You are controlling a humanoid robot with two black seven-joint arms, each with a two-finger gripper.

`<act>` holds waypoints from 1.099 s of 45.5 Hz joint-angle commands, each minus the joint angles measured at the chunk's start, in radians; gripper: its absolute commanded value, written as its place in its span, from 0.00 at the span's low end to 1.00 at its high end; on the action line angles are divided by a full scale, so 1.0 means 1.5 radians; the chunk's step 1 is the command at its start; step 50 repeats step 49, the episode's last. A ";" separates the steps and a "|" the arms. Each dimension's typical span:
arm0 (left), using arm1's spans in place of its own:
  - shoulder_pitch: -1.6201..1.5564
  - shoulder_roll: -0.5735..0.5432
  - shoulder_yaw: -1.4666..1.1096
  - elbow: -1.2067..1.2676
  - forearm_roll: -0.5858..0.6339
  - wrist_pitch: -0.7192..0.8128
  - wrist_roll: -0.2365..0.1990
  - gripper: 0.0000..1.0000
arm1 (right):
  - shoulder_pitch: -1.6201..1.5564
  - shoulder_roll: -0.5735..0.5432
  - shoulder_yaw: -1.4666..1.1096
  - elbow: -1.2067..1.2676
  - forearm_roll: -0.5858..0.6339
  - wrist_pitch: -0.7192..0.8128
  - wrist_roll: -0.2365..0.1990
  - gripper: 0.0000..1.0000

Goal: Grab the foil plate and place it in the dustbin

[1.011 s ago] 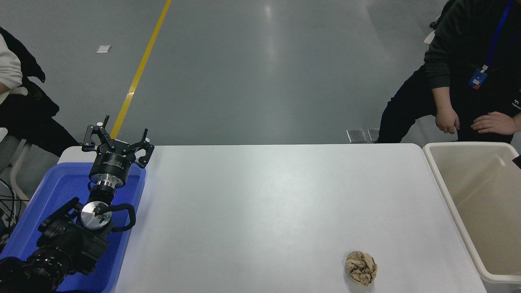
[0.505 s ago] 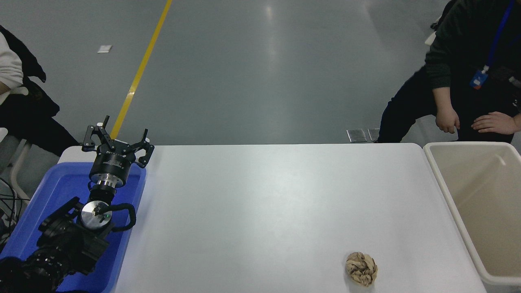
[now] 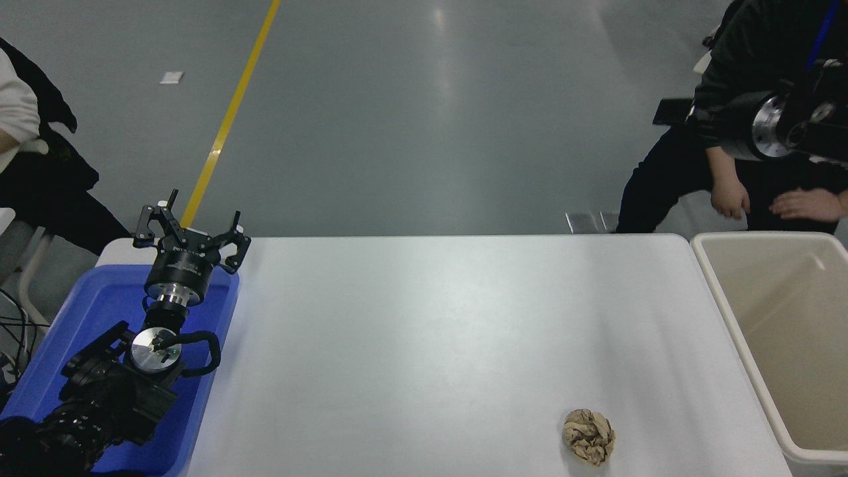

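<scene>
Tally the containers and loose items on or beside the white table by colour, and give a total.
Blue: 1, the blue tub at the left end
Cream-beige: 1, the dustbin at the right end
Brown: 1, the crumpled paper ball on the table
Silver: 0, no foil plate is in view
Total: 3

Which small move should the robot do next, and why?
Probably hold the right end effector at the picture's upper right and wait: no foil plate shows on the white table or in the visible part of the dustbin.

Grey glossy floor [image 3: 424, 99] w/ yellow line [image 3: 228, 119], soft light glare; white table [image 3: 430, 331] in fg.
</scene>
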State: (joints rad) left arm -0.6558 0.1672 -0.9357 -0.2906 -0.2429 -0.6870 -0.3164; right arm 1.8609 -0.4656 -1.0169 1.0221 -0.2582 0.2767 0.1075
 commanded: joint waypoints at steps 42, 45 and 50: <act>0.001 0.000 0.000 0.000 0.000 0.002 -0.001 0.99 | 0.144 0.093 -0.031 0.182 0.001 0.339 -0.052 1.00; 0.001 0.000 0.000 0.000 0.000 0.001 0.000 0.99 | 0.144 0.086 -0.031 0.182 0.003 0.339 -0.073 1.00; 0.001 0.000 0.000 0.000 -0.001 0.001 -0.001 0.99 | 0.143 0.082 -0.031 0.182 0.006 0.339 -0.104 1.00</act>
